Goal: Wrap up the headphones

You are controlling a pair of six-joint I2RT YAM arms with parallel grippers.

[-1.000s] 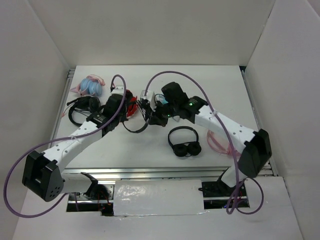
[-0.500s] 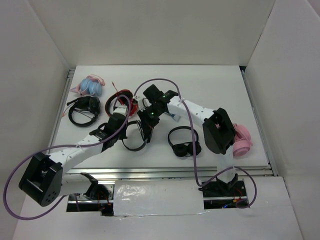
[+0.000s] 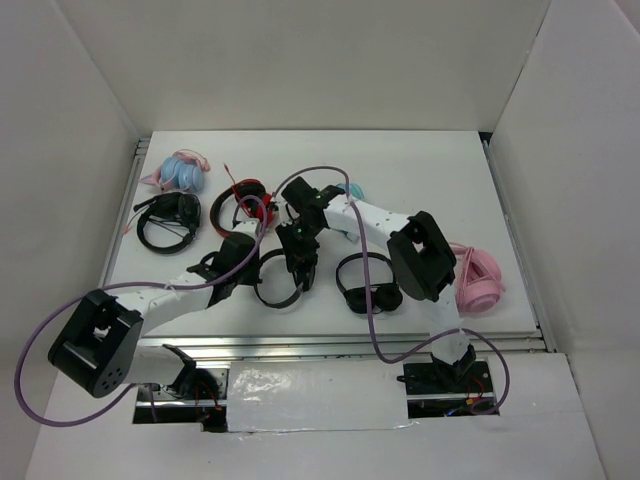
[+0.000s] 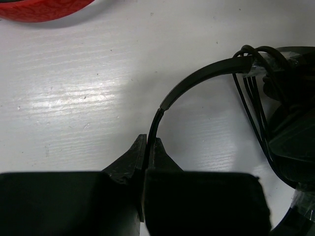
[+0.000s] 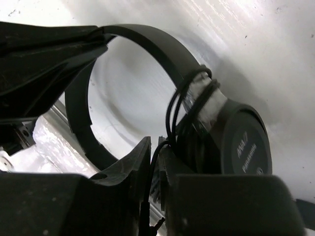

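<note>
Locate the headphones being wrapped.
In the top view, the headphones lie front of centre, gripped by the left hand and right hand, just left of the padded black pair.

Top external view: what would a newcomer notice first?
Mid-table, both tools grip the slim black headphones: the left tool is clamped on the headband, and the right tool pinches the cable looped beside an earcup. Colour stands out next: pink headphones at the right edge, a blue pair far left.
</note>
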